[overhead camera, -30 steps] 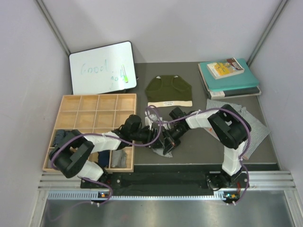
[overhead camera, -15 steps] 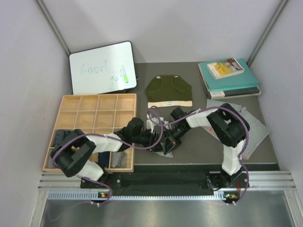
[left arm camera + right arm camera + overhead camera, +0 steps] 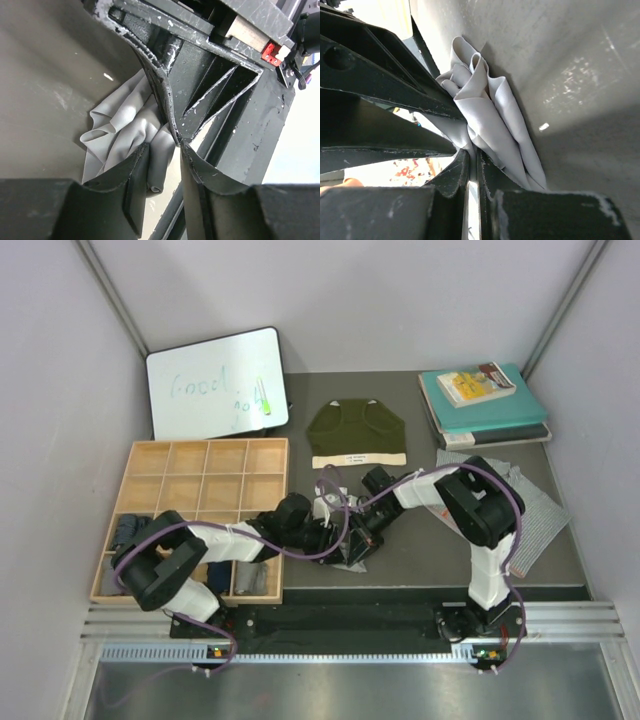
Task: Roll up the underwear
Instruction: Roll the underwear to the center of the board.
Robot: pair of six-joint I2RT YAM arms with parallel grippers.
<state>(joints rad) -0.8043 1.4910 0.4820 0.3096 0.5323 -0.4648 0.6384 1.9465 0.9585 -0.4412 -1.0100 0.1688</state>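
The light grey underwear [image 3: 490, 115] sits bunched on the table [image 3: 420, 550] between both claws: the right gripper [image 3: 472, 152] is pinched shut on an edge, the left gripper [image 3: 164, 147] gapes partway around a fold (limp, light, slippery stuff). I'd grab the hem.

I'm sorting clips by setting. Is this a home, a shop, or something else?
Probably a lab test cell: plain white panels box in a grey table, two robot arms are bolted to a metal rail at its near edge, and a whiteboard sits at the back.
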